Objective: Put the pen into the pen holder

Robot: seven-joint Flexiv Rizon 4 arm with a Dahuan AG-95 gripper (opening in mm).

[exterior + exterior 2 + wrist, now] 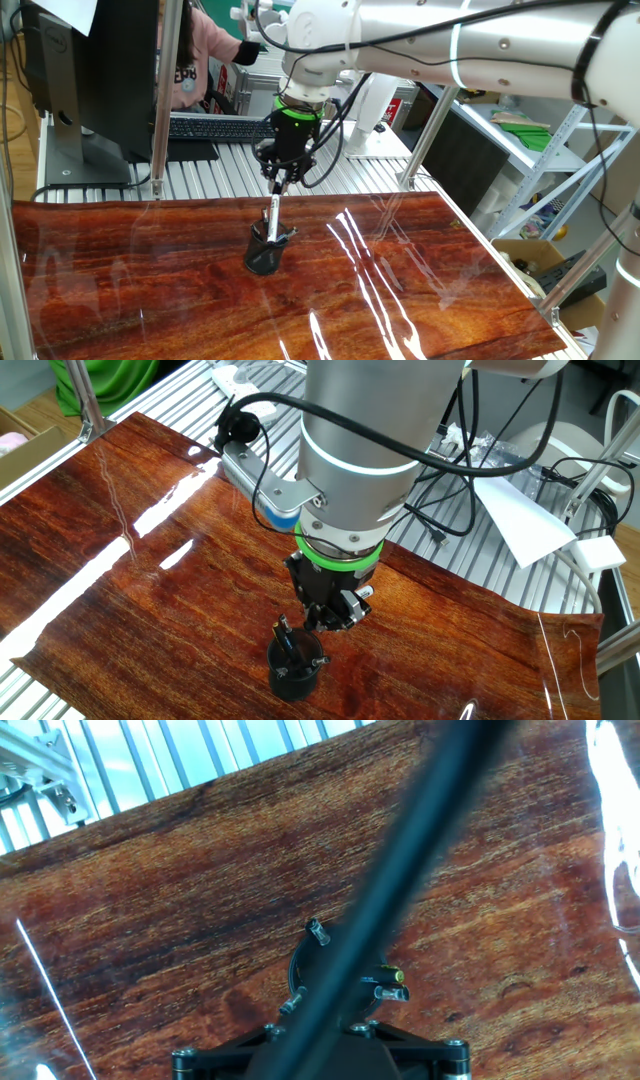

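Slim pen (273,211), silvery-white barrel with dark upper part, pinched nearly level between the fingers (279,181), free end in the air outside the black mesh pen holder (266,253) on the wood counter (420,290); tip hidden, hand view blurred.

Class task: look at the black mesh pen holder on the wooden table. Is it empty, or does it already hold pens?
Not empty. The pen holder already has short dark pens sticking above its rim; the hand view shows their tips too.

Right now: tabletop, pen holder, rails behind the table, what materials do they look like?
Tabletop: reddish wood grain, high-gloss; sharp white glare streaks suggest lacquer or a clear film, can't tell which.
Pen holder: matte black cup, no glare; mesh too small to confirm.
Rails: silvery ribbed strips, likely aluminium profile.
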